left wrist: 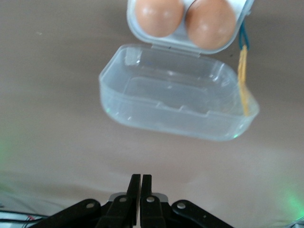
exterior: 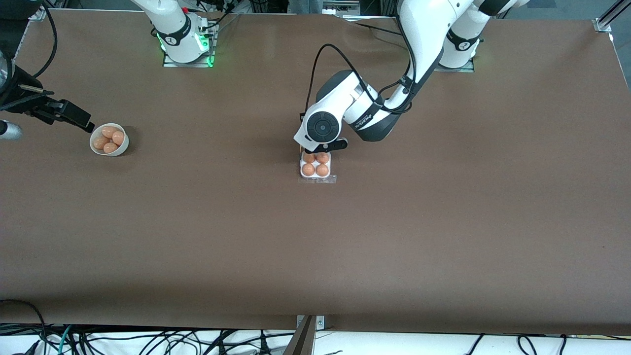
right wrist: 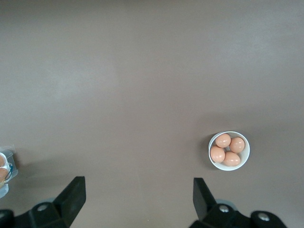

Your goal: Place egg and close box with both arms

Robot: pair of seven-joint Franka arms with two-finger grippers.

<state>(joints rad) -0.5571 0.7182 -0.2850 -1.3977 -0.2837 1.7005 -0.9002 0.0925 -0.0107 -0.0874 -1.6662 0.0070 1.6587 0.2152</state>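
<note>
A brown tabletop (exterior: 315, 246) carries all items. The left arm (exterior: 419, 44) reaches from its base down to the egg carton (exterior: 317, 170), its wrist housing directly over the carton's edge farther from the front camera. The right arm (exterior: 172, 29) waits, with its base segment and black gripper visible in the front view. The egg carton, a white four-cell tray, sits near the middle of the tabletop; all four cells hold orange-brown eggs (exterior: 308, 169). Its clear hinged lid (left wrist: 178, 97) stands open, tilted away from the tray, with a yellow-and-blue cord (left wrist: 243, 71) along one edge. A round white bowl (exterior: 109, 140) holding four more eggs stands well apart from the carton, toward the right arm's end of the tabletop. The left gripper (left wrist: 140, 183) hovers just beside the open lid, fingers (left wrist: 134, 190) pressed together and holding nothing. The right gripper (right wrist: 137, 190) hangs high over bare tabletop between carton and bowl, fingers (right wrist: 73, 192) spread wide and empty.
</note>
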